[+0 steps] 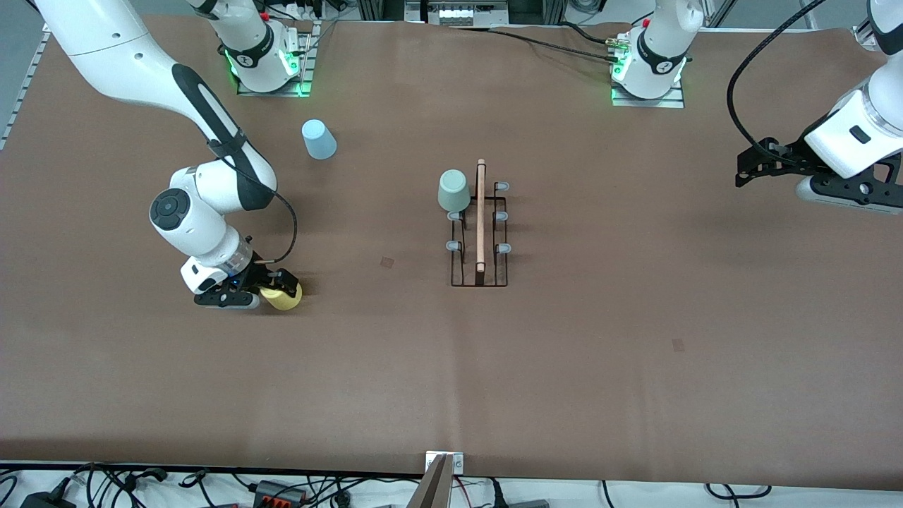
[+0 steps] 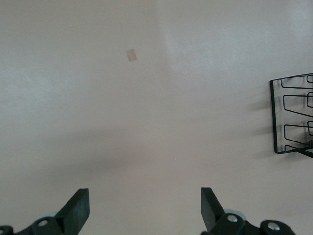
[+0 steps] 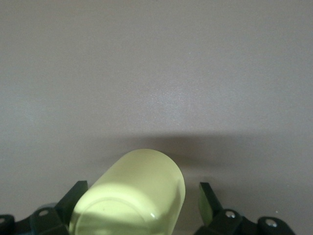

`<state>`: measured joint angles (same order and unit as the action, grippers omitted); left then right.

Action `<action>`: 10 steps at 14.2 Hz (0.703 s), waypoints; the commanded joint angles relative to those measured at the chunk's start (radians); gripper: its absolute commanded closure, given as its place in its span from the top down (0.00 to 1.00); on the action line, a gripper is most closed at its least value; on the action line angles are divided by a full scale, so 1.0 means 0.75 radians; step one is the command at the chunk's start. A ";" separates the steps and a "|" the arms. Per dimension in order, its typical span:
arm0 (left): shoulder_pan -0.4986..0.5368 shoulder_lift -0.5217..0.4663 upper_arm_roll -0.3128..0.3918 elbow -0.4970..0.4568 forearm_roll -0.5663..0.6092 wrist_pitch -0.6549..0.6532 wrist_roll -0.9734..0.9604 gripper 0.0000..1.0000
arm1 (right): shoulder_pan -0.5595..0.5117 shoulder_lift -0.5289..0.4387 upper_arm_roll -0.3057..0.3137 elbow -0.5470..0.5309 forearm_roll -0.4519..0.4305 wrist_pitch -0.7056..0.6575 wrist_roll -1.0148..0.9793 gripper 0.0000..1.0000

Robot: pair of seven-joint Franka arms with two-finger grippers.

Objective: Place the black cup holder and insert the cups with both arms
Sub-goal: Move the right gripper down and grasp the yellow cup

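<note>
The black cup holder [image 1: 480, 236] stands at the table's middle, and its end also shows in the left wrist view [image 2: 292, 117]. A mint green cup [image 1: 453, 190] sits upside down on one of its pegs at the end toward the robots' bases. A light blue cup [image 1: 319, 139] stands upside down on the table toward the right arm's end. My right gripper [image 1: 281, 288] is low at the table, open around the yellow cup [image 1: 283, 297]. In the right wrist view the yellow cup [image 3: 134, 196] lies between the fingers of my right gripper [image 3: 142, 205], against one and apart from the other. My left gripper [image 1: 742, 171] waits raised over the left arm's end, and in the left wrist view it [image 2: 144, 210] is open and empty.
Two small tape marks [image 1: 387, 262] [image 1: 678, 344] lie on the brown table top. The arm bases [image 1: 268, 63] [image 1: 649, 70] stand along the robots' edge. A camera mount [image 1: 441, 480] and cables sit at the edge nearest the front camera.
</note>
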<state>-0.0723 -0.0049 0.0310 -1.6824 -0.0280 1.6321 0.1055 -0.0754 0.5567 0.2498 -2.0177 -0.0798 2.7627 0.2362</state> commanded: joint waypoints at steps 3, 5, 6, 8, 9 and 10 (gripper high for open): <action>-0.006 -0.006 0.000 0.010 0.017 -0.014 -0.010 1.00 | -0.002 -0.016 0.006 0.003 -0.020 0.014 -0.026 0.42; -0.006 -0.006 0.000 0.012 0.017 -0.014 -0.010 1.00 | 0.000 -0.041 0.006 0.003 -0.020 0.008 -0.033 0.19; -0.006 -0.006 0.000 0.012 0.017 -0.014 -0.010 1.00 | 0.000 -0.059 0.006 -0.001 -0.020 0.002 -0.031 0.12; -0.008 -0.006 0.000 0.012 0.017 -0.014 -0.010 1.00 | 0.012 -0.134 0.006 -0.003 -0.020 -0.093 -0.016 0.09; -0.008 -0.008 0.000 0.012 0.017 -0.014 -0.010 1.00 | 0.025 -0.187 0.006 -0.005 -0.020 -0.165 -0.006 0.09; -0.008 -0.006 0.000 0.012 0.017 -0.014 -0.010 1.00 | 0.033 -0.261 0.006 -0.006 -0.018 -0.263 0.000 0.09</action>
<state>-0.0727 -0.0049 0.0310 -1.6824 -0.0280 1.6321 0.1055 -0.0666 0.4748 0.2539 -2.0041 -0.0848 2.6811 0.2247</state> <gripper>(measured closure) 0.000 0.295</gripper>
